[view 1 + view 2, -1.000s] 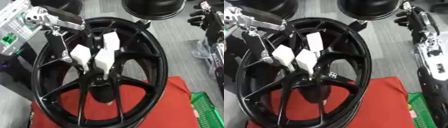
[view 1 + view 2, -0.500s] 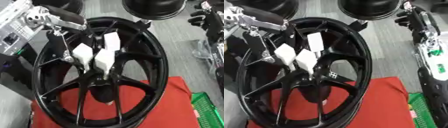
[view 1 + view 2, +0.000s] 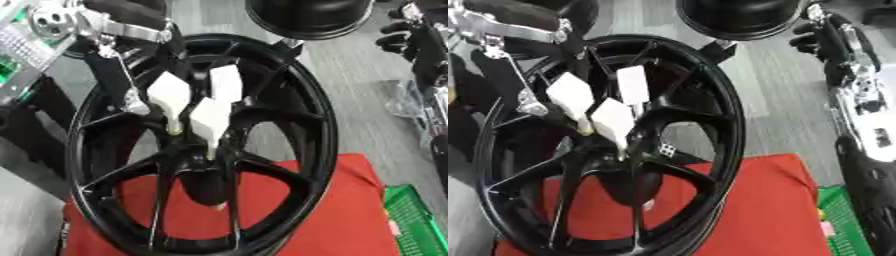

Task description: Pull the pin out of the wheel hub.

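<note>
White-headed pins are something I can pick out at the black wheel hub [image 3: 206, 150] mid-frame, where the left hand [image 3: 194, 102] is a little higher than a second ago, but nothing looks pulled free yet.

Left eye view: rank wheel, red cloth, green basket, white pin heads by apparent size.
1. Wheel
2. Red cloth
3. Green basket, cut off by the frame, so unsure
4. White pin heads at the wheel hub, smallest
</note>
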Action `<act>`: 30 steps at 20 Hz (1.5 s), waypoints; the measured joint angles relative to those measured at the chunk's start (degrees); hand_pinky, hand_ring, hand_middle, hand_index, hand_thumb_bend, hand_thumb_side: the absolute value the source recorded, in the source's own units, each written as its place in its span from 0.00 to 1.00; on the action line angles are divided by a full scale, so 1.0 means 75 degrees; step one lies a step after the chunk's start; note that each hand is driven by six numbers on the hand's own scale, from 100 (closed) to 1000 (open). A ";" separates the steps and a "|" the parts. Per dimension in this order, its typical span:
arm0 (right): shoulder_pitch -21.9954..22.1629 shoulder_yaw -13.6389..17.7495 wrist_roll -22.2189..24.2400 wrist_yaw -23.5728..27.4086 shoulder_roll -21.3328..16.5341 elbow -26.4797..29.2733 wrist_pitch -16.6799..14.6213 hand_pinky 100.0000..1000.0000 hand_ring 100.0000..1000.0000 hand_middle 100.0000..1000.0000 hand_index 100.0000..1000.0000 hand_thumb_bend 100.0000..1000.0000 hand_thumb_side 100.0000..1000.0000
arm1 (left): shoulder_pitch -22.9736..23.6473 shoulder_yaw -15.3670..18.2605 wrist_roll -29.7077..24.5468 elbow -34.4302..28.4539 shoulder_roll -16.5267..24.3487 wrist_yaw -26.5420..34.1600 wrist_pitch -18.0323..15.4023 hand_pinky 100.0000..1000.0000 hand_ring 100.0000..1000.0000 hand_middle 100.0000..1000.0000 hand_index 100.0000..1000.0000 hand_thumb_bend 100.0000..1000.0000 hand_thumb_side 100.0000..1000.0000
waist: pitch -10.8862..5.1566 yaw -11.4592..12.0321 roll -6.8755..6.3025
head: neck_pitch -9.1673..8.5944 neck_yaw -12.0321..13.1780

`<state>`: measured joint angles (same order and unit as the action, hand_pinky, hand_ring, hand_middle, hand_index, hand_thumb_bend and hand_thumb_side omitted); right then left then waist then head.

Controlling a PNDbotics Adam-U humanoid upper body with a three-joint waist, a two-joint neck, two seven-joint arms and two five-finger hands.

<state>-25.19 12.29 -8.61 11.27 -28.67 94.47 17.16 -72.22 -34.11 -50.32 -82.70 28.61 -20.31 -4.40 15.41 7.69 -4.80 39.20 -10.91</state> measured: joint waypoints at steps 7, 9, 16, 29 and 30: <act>0.0029 0.0008 -0.0043 0.0000 0.0010 0.0000 0.0024 0.74 0.57 0.53 0.72 0.00 0.68 | 0.0056 0.0863 0.0459 -0.0799 0.0464 0.0537 0.0444 0.69 0.61 0.46 0.20 0.20 0.00 | 0.0000 0.0090 -0.0002 | -0.0001 -0.0012; 0.0074 0.0012 -0.0058 0.0000 0.0009 0.0000 0.0016 0.74 0.57 0.53 0.72 0.00 0.68 | 0.0179 0.1223 0.0683 -0.1061 0.0716 0.0750 0.0635 0.69 0.61 0.46 0.20 0.20 0.00 | 0.0000 0.0133 -0.0006 | -0.0001 -0.0045; 0.0142 0.0105 -0.0143 0.0000 -0.0052 -0.0002 -0.0002 0.74 0.57 0.53 0.72 0.00 0.68 | 0.1232 0.2488 0.1577 -0.1641 0.1983 0.1087 0.1090 0.69 0.61 0.45 0.20 0.25 0.00 | 0.0000 0.0301 -0.0031 | -0.0001 -0.0211; 0.0202 0.0141 -0.0130 -0.0025 -0.0149 -0.0061 -0.0045 0.74 0.58 0.53 0.72 0.00 0.69 | 0.3616 0.3069 0.2242 -0.0760 0.3380 0.0422 0.1501 0.87 0.86 0.82 0.84 0.41 0.43 | 0.0037 0.0294 0.0002 | -0.0077 -0.0298; 0.0201 0.0141 -0.0125 -0.0025 -0.0149 -0.0068 -0.0044 0.74 0.58 0.53 0.72 0.00 0.69 | 0.3800 0.3114 0.2220 -0.0639 0.3404 0.0426 0.1523 0.91 0.90 0.86 0.93 0.55 0.80 | 0.0039 0.0283 0.0002 | -0.0088 -0.0292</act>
<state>-23.69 13.35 -9.54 11.09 -29.78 93.96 16.83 -43.72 -10.75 -33.67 -87.49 54.14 -17.12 7.02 15.70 9.82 -4.78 38.53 -13.11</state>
